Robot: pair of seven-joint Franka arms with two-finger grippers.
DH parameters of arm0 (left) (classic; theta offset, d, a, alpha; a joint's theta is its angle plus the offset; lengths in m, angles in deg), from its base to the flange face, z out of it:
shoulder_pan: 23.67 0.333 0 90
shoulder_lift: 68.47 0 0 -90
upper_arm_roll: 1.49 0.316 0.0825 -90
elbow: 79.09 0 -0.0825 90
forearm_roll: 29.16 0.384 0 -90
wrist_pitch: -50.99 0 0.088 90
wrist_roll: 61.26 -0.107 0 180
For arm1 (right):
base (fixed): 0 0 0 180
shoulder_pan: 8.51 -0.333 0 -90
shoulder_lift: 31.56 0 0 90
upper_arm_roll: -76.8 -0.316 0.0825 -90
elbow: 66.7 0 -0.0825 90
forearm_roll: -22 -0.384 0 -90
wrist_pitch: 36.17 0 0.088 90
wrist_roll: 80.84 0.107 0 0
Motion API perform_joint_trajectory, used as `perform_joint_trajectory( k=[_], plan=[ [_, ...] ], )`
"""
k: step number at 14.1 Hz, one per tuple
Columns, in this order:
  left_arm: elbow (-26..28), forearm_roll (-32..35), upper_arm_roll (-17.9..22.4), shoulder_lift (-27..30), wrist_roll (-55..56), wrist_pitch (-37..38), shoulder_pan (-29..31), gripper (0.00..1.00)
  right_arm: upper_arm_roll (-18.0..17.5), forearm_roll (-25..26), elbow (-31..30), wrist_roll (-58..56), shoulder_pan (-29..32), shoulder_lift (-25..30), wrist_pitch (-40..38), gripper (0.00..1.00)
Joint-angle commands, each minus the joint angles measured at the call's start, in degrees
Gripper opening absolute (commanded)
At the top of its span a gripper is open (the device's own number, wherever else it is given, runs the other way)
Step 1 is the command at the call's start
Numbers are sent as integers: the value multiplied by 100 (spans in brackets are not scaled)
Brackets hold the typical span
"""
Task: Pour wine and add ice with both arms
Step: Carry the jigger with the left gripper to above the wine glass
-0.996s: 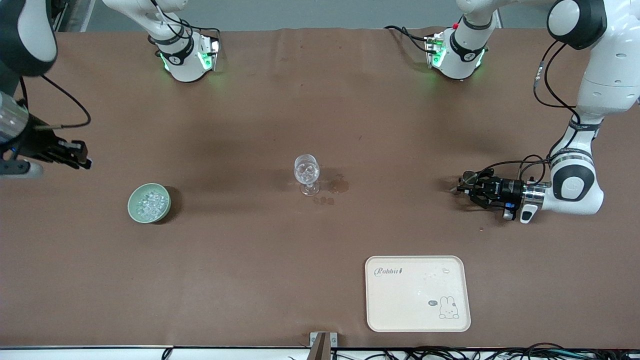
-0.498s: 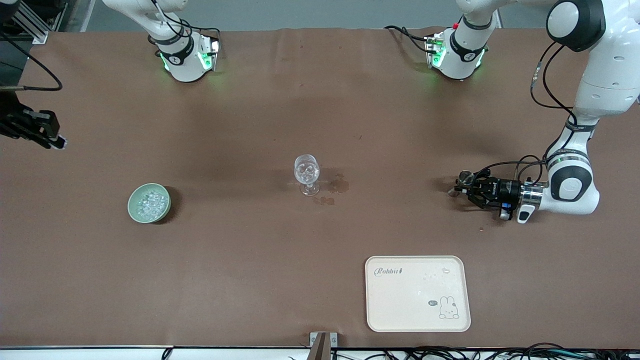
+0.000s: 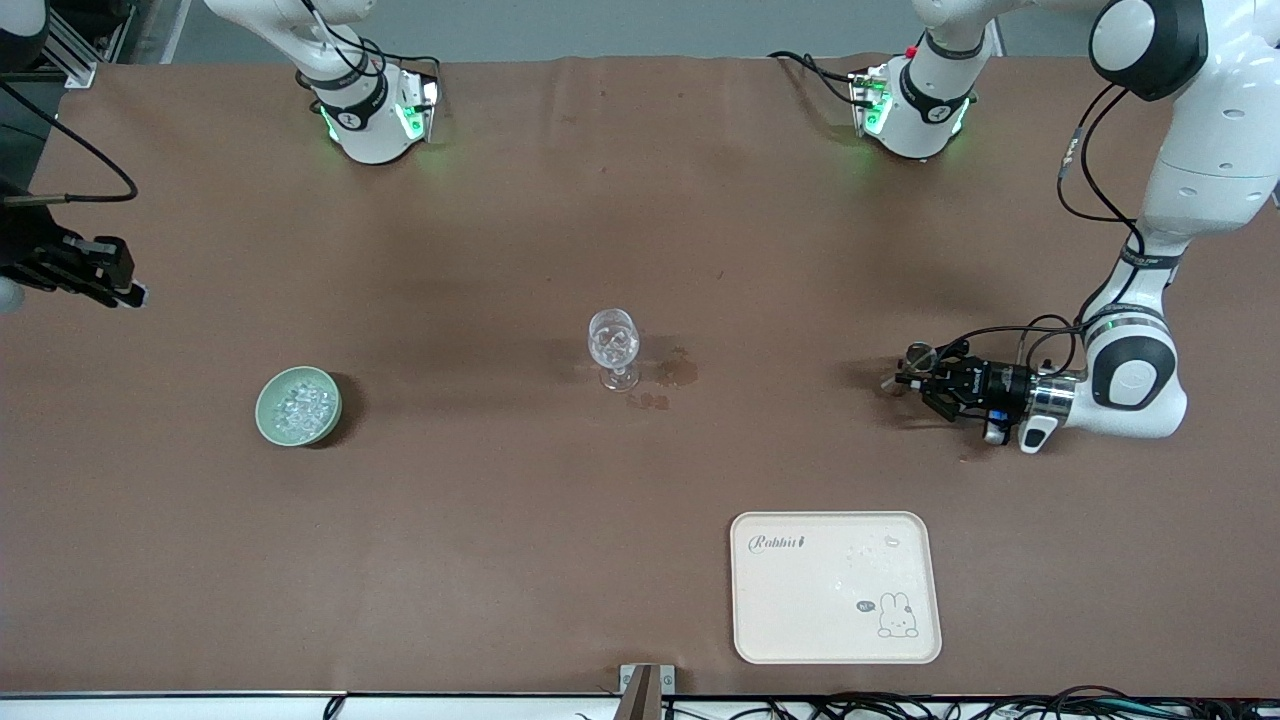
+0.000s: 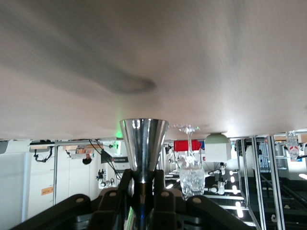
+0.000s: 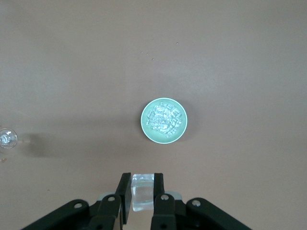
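Brown cloth covers the surface [image 3: 500,560], and a clear stemmed wine glass [image 3: 613,348] stands upright near its middle, with small dark stains [image 3: 678,372] just beside its foot. Toward the right arm's end of the surface from the glass sits a pale green bowl [image 3: 298,405] heaped with the ice [image 3: 302,404]. Nearer the front camera than the glass lies a cream tray [image 3: 836,587] printed with a rabbit. The left hand [image 3: 908,378] is low over the surface, toward the left arm's end from the glass, clenched on the stem of a shiny metal measuring cup [image 4: 143,148]. The right hand [image 3: 118,287] hangs high over its own end of the surface, grasping a small clear cube [image 5: 142,190] between its fingers.
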Motion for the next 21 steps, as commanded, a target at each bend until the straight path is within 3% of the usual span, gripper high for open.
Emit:
perform_joint_trajectory(
  k=[1, 11, 18, 21],
  plan=[
    [25, -278, -315, 235, 238, 3, -17, 1, 16, 7, -39, 81, -56, 75, -54, 3],
    [508, -411, -1931, 937, 1951, -1762, -114, 1, 33, 7, -100, 81, -12, 75, -63, 4],
    [746, -402, -2793, 1255, 3041, -2737, -149, 1, 25, 7, -100, 81, -12, 75, -133, 4],
    [746, -402, -2944, 1377, 3446, -3274, -473, 1, 33, 7, -100, 81, -12, 75, -133, 4]
  ],
)
